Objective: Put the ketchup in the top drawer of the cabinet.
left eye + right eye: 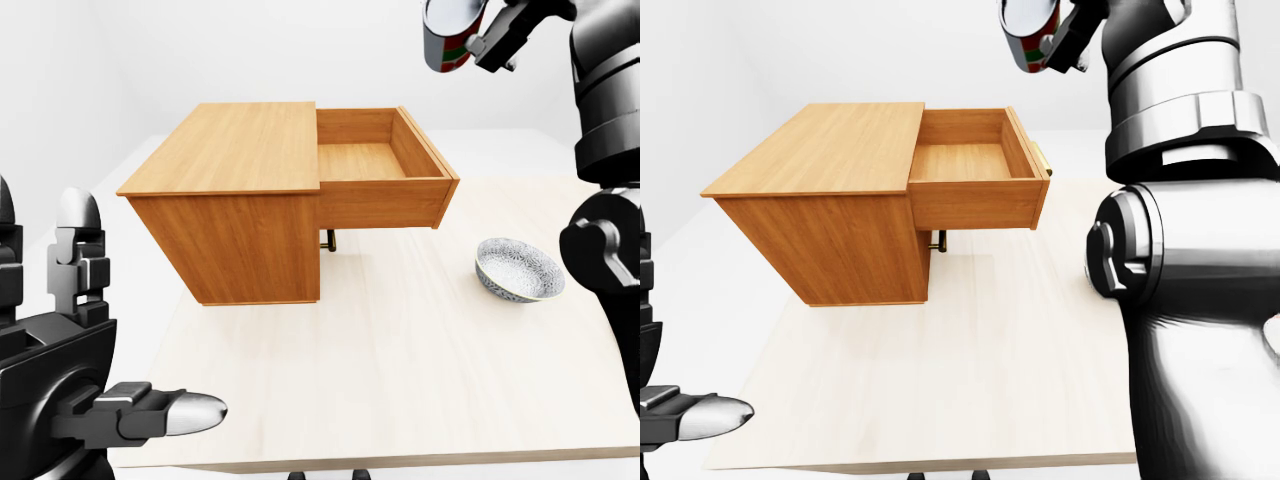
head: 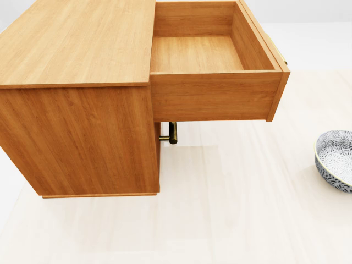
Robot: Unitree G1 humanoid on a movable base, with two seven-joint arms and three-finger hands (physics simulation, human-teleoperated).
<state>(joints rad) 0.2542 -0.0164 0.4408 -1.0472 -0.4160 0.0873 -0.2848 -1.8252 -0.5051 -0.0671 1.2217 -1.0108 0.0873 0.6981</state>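
Ketchup bottle point(image 1: 447, 40): top right of the left-eye view, clamped in the right hand point(image 1: 505, 30), tilted, raised well above and slightly right of the top drawer point(image 1: 372, 160). Drawer: open, no contents, projecting rightward from the cabinet point(image 1: 240, 150). Left hand point(image 1: 75, 330): lower left, fingers apart, holding nothing, much the nearer hand. Patterned bowl point(image 1: 519, 268): on the table point(image 1: 400, 380), right of the drawer.

A pale wooden counter point(image 1: 400, 370) is stretching across the room under soft, even light. Behind it, plain white walls point(image 1: 250, 50) are closing in the space with no visible seams. The floor point(image 1: 120, 170) around the counter is looking white too, though it is blending into the walls.
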